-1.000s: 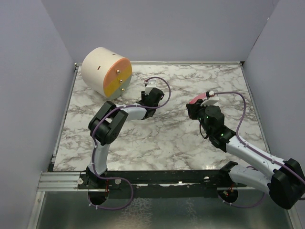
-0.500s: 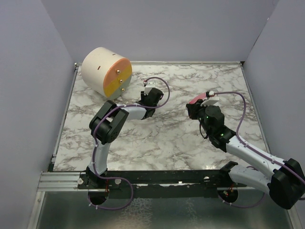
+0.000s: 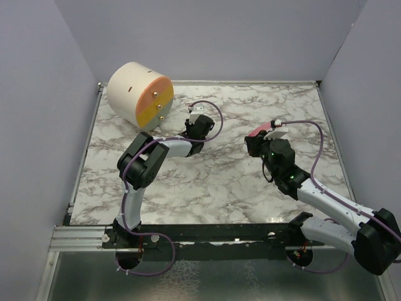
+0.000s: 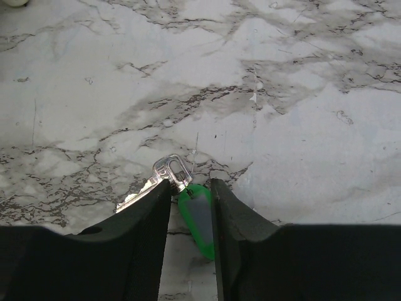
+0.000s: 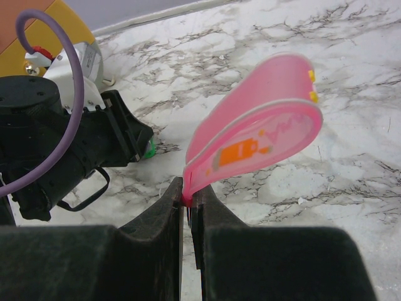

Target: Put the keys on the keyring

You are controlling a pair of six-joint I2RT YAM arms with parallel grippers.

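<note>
Your left tool (image 4: 191,188), far centre: parted, straddling green keys (image 4: 198,221) lying on surface (image 4: 282,94). Your right tool (image 5: 188,189): clenched on pink keyring (image 5: 257,132) strip, raised.

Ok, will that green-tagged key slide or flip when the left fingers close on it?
The green tag lies flat on the smooth marble table, so it probably skids easily. It looks thin and light; the silver key linked to it will likely dangle when lifted.
</note>
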